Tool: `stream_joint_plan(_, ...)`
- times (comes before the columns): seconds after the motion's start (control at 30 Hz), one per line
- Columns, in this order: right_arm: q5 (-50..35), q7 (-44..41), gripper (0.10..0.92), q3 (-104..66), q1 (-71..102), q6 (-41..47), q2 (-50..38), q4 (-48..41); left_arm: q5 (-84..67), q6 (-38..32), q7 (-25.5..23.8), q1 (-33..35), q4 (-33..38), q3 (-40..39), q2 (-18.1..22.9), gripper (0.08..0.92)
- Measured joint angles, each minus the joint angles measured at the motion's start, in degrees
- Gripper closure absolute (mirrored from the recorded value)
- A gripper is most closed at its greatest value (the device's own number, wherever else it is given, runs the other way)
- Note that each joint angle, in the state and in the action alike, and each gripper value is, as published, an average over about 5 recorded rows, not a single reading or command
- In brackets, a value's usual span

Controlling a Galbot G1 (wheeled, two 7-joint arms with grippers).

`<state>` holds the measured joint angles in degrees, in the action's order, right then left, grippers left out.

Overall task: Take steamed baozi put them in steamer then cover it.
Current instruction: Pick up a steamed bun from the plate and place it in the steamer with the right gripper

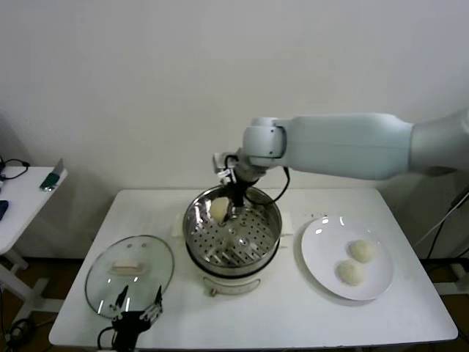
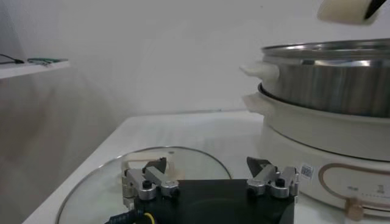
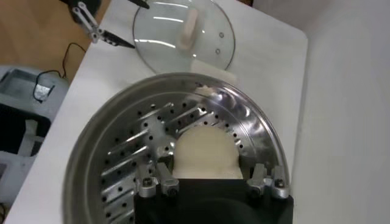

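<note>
Holding one steamed baozi [image 3: 204, 152] pinched in my right pincer [image 3: 207, 182], directly above the steamer [image 1: 231, 236] tray, ready to lower.
Item: cover [image 1: 130, 274], flat on the desk [image 1: 293, 315] left of the pot, set aside until loading ends.
Item: left pincer [image 2: 210, 182], spread, empty, waiting at the cover's edge.
Item: two more baozi [image 1: 356, 262] on a plate [image 1: 322, 257], out to my right.
</note>
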<state>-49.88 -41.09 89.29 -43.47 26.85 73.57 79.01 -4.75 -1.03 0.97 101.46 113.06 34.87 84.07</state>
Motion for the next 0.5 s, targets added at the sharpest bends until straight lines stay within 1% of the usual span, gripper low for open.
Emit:
stream_joint_plan(0.27,1.62,1.71,0.33,-0.65,5.2,1.16,3.93,-4.34,-0.04,-0.01,-0.01,-0.09,-0.37,0.06,-0.11,0.177)
stream_joint_plan(0.5,2.34,2.73,0.33,-1.01,7.84,2.13,5.66,-5.97,-0.05,-0.08,0.0,-0.14,-0.45,-0.07,-0.11,0.177)
